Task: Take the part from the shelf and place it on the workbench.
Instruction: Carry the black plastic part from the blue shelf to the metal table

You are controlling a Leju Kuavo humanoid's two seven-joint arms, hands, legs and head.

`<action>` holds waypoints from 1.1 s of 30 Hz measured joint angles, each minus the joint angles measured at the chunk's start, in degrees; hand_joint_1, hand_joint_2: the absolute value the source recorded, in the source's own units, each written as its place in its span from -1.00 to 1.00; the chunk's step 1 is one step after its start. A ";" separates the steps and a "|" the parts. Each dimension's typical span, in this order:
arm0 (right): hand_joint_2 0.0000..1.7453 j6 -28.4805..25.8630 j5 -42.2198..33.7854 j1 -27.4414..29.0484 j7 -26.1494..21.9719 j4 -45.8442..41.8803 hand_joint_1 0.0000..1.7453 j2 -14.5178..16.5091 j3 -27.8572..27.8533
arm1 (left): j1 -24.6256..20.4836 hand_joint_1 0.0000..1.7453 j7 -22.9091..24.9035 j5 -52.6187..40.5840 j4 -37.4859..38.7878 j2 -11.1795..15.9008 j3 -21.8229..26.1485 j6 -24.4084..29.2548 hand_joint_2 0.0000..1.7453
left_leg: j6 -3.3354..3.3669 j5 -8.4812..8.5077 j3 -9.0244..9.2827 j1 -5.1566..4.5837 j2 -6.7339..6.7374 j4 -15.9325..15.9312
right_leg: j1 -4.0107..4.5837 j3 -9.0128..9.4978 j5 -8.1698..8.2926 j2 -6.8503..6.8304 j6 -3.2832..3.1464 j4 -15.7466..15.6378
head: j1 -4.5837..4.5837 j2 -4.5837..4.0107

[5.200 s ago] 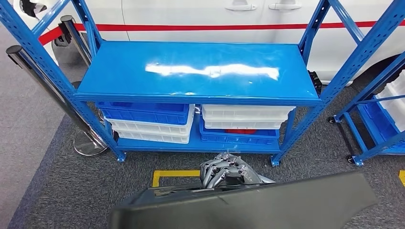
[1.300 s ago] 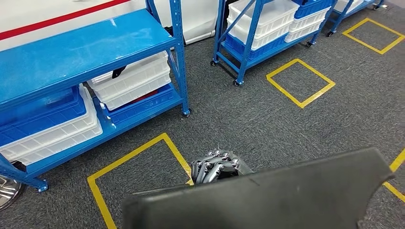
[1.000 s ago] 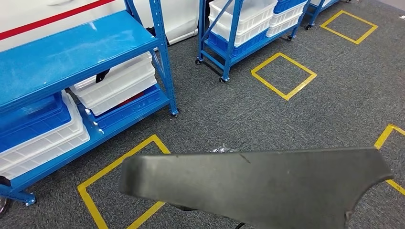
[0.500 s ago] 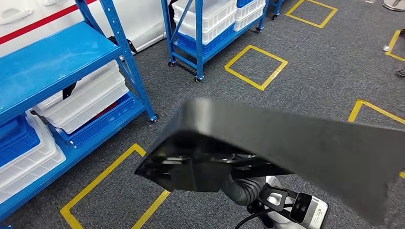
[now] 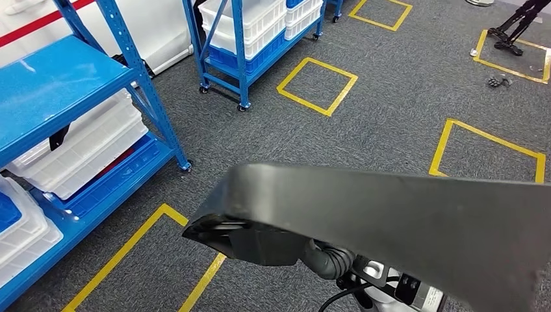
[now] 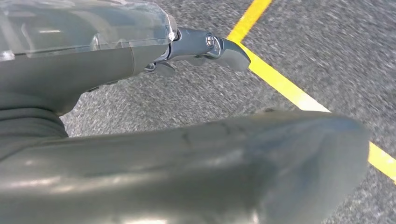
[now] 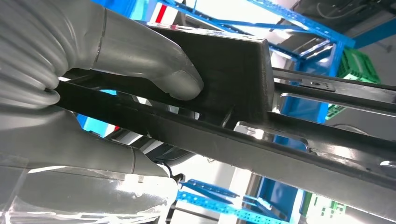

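— Grey carpet (image 5: 390, 110) with yellow taped squares (image 5: 316, 85); blue shelf (image 5: 58, 91) at ten o'clock, wheeled rack (image 5: 247, 32) at twelve.

— And the part (image 5: 403, 227)?

— Dark panel carried low at six o'clock, long axis running nine to four, blunt end toward the shelf.

— Hands?

— Right hand (image 7: 93, 60) clamps its rib, thumb pressed down. Left hand (image 6: 140, 51) is off it, empty over the carpet.

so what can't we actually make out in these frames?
- Panel's right end: cut off by the head view's edge.
- Right hand: thumb presses the panel's underside; fingers hidden behind the part.
- Workbench: not visible.
- Floor under the panel: hidden.
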 joint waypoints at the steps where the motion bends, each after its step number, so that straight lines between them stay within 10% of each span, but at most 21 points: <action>1: 1.00 0.05 -0.01 -0.08 0.46 -0.06 1.00 -0.06 0.08 | -0.07 -1.00 0.06 -0.32 0.00 -0.07 -0.04 -0.07 -1.00 | -0.24 -0.14 0.10 -0.10 0.40 0.06 | 0.28 1.93 1.19 -0.92 -0.34 -3.70 | -0.01 0.00; 7: 1.00 0.17 0.04 -0.02 1.74 -0.23 1.00 -1.13 0.46 | -0.32 -1.00 0.18 -1.51 0.00 -0.38 -0.60 -0.47 -1.00 | -1.87 -1.63 0.05 -0.24 1.02 1.14 | 0.69 3.82 2.32 -0.07 -2.24 -8.33 | -0.08 -0.02; 12: 1.00 0.94 0.03 -0.06 2.06 -0.15 1.00 -1.70 1.01 | 0.10 -1.00 -0.05 -1.54 0.00 -0.74 -0.74 -0.33 -1.00 | -2.31 -7.94 -6.73 -0.07 -2.41 15.59 | 0.56 3.88 2.50 2.51 -3.01 -8.40 | -0.21 -0.01; 16: 1.00 1.61 -0.97 -0.06 2.53 -0.15 1.00 -2.45 1.03 | 0.00 -1.00 -0.49 -1.51 0.00 -1.13 -0.75 -0.44 -1.00 | -2.26 -1.45 -2.61 0.25 -4.06 5.44 | 0.48 3.71 2.09 4.77 -2.44 -7.44 | -0.22 -0.02; 20: 1.00 2.13 -2.86 -0.23 2.66 -0.22 1.00 -2.67 1.15 | -0.25 -1.00 -0.07 -0.46 0.00 -1.61 -0.55 -0.20 -1.00 | -1.34 -0.42 -0.81 0.13 -5.18 1.19 | 0.34 2.95 2.24 6.50 -1.19 -7.01 | -0.23 0.00; 28: 1.00 3.03 -4.40 0.02 2.16 -0.29 1.00 -2.64 1.42 | -0.03 -1.00 1.36 0.72 0.00 -2.35 0.73 0.49 -1.00 | 0.42 0.02 -0.53 -0.26 -1.40 0.39 | 0.06 -4.51 -4.44 1.43 -0.02 8.28 | 0.08 -0.01; 33: 1.00 3.67 -4.44 0.06 2.07 -0.33 1.00 -2.50 1.54 | -0.20 -1.00 2.34 1.26 0.00 -2.40 1.69 0.04 -1.00 | -0.13 -0.40 -0.05 -0.64 0.49 0.35 | 1.03 3.35 1.83 -1.15 -1.42 -6.80 | 0.05 -0.01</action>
